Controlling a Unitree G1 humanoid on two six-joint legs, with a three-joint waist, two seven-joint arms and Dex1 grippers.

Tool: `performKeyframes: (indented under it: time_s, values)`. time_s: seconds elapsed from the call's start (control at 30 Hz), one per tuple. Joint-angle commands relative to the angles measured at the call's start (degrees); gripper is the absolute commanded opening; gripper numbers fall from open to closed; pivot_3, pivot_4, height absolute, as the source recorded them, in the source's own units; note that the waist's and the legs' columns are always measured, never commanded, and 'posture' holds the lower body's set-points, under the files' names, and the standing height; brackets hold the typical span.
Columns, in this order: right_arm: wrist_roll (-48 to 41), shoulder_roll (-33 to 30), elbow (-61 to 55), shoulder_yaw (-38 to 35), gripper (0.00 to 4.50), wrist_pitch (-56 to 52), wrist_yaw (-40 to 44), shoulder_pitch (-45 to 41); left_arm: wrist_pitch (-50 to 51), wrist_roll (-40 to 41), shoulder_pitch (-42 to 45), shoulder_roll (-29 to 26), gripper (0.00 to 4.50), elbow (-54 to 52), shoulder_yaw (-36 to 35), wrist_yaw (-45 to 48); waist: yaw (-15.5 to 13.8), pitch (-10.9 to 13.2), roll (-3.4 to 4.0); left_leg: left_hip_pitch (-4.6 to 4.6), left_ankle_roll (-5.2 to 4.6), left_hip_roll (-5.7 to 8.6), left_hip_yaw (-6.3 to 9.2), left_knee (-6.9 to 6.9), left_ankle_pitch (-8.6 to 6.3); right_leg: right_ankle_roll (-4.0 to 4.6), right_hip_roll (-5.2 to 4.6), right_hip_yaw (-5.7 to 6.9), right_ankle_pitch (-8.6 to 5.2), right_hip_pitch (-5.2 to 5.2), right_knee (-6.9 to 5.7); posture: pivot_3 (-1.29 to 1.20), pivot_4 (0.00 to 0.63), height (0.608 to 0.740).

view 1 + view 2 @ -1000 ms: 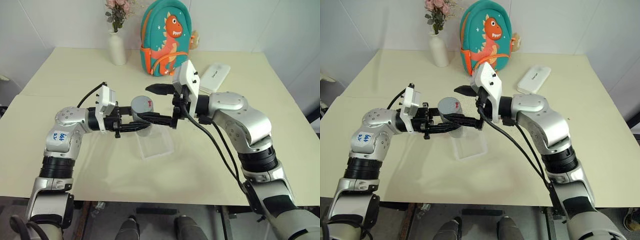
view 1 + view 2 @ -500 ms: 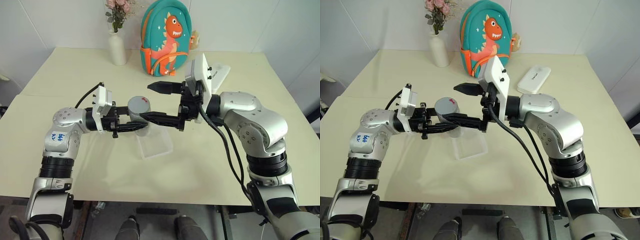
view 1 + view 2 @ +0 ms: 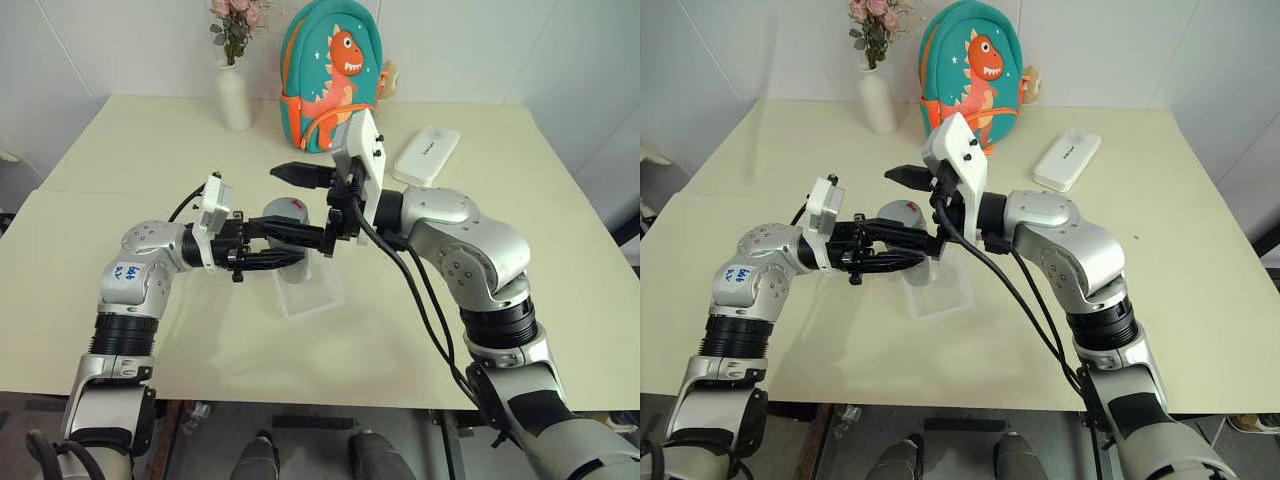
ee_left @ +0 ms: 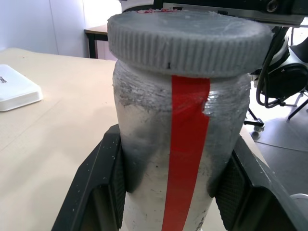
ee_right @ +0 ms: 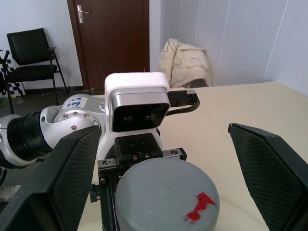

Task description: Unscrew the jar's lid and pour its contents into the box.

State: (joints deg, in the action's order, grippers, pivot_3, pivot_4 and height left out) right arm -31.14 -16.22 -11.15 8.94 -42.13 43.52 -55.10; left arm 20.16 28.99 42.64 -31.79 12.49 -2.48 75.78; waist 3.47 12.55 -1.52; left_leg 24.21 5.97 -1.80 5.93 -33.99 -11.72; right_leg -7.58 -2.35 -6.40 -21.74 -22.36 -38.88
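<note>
Two tools: both meet over the middle of the surface point(image 3: 150, 140), above the box point(image 3: 310, 288).
Left tool point(image 4: 168, 187): clamped on the jar point(image 4: 180, 159), its black fingers point(image 4: 103, 183) pressed against both sides of the body, holding it upright in the air.
Right tool point(image 5: 159, 159): spread wide, one finger on either side of the lid point(image 5: 166, 192), touching neither side.
Jar: clear cylinder with a cloudy wall and a red strip running down it; contents cannot be made out.
Lid: grey, round, ribbed rim, a small red mark on top, seated on the jar.
Box: shallow, square, clear plastic, lying on the surface just below the jar; nothing can be made out inside.
</note>
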Motion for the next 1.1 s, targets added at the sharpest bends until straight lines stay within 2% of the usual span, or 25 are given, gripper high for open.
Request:
performKeyframes:
  time_s: [0.03,0.5,1.1]
  values:
    - [1.5,0.6,-0.6,1.6,4.45,2.1,0.6,-1.0,-0.4,0.5,1.6,-0.9,1.99,-1.2,-0.6,0.5,0.0,0.0,0.00,0.00,0.00,0.00,0.00,0.00,0.00,0.00,0.00,0.00,0.00,0.00,0.00,0.00,0.150,0.740]
    - [4.9,2.9,3.7,1.3,4.45,4.3,-0.4,-2.1,-1.6,0.0,0.8,-0.9,1.99,-2.1,-0.1,0.4,0.0,0.0,0.00,0.00,0.01,0.00,0.00,0.00,0.01,0.00,0.00,0.00,0.00,-0.01,-0.01,0.00,0.150,0.740]
    - [5.4,-4.4,0.1,-2.2,4.45,0.8,-1.7,0.1,-3.0,-0.5,0.7,-0.8,1.99,-1.0,-0.7,-0.7,0.0,0.0,0.00,0.01,0.01,0.00,0.00,0.01,0.01,0.00,0.00,0.00,0.00,-0.01,0.00,0.00,0.150,0.740]
